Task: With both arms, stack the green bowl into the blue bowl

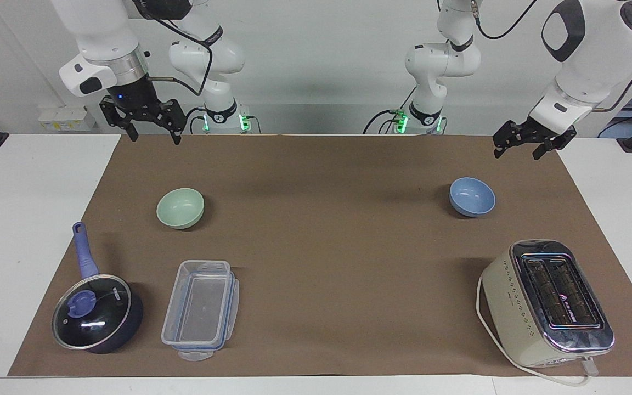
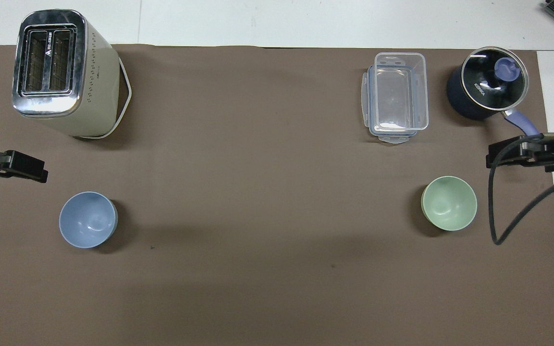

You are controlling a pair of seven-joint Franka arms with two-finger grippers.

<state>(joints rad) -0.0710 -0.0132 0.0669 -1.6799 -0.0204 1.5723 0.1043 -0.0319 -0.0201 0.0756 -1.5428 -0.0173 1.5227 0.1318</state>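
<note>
Matt green bowl, clear plastic box, chrome-topped toaster, probably paper mat

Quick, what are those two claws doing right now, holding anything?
Left gripper: open, holding nothing, up above the mat's edge near the blue bowl.
Right gripper: open, holding nothing, up near the green bowl.
</note>
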